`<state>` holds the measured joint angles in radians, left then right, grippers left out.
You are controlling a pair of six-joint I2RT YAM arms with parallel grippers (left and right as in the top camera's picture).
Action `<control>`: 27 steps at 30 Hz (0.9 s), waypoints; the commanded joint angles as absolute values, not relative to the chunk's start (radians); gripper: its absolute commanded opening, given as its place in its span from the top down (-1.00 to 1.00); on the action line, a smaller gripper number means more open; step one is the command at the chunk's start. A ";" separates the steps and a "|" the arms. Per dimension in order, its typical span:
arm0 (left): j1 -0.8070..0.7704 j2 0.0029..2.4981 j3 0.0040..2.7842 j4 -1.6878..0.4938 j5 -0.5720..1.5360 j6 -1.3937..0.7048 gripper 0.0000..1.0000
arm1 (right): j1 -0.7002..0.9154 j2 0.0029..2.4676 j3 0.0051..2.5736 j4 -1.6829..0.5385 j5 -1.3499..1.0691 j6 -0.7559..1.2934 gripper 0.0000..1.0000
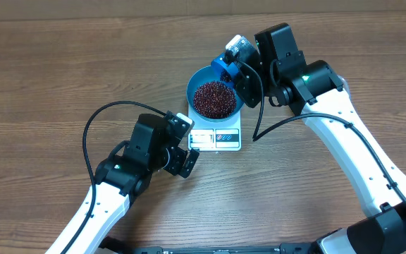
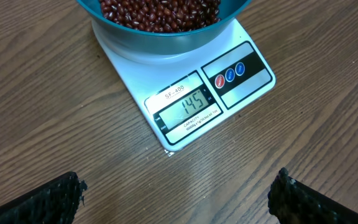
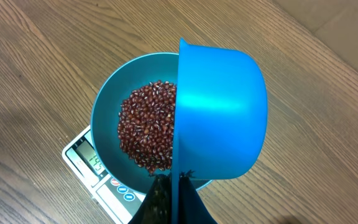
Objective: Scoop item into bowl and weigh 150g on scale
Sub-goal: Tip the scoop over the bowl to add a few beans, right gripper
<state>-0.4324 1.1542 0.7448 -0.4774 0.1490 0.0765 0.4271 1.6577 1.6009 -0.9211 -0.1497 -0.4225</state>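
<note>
The bright blue bowl stands on the white scale, holding a heap of dark red beans. In the left wrist view the scale shows 145 on its display, with the bowl and beans above it. My right gripper is shut on the handle of a small blue scoop, which is tipped on its side over the bowl's right edge, mouth toward the beans. My left gripper hangs open over bare table in front of the scale, holding nothing.
Wooden tabletop all around. The left arm lies at the front left of the scale, and the right arm reaches in from the right. A black cable loops beside the left arm.
</note>
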 commanded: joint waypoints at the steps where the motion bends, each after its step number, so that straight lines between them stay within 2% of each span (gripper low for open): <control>1: -0.437 1.150 0.742 -0.474 0.147 0.059 -0.98 | 0.433 1.628 1.635 -0.913 -0.158 -0.433 0.93; 27: -0.437 1.150 0.742 -0.474 0.147 0.059 -0.99 | 0.433 1.628 1.635 -0.905 -0.158 -0.481 0.93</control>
<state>-0.4324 1.1542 0.7448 -0.4774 0.1490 0.0765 0.4271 1.6577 1.6009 -0.9157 -0.1520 -0.4530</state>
